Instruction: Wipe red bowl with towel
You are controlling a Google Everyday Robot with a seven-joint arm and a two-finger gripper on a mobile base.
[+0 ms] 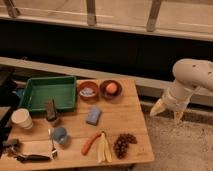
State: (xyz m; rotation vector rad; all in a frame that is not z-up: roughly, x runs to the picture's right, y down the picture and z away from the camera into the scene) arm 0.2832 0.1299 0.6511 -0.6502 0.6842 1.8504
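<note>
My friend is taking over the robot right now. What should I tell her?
Gripper: beside the table, off its right edge, fingers open, empty.
Left red bowl holds something pale; right red bowl holds an orange. Blue cloth, likely the towel, lies just in front of them.
Done: nothing yet, towel not picked up.
Left: grab towel, wipe bowl.
</note>
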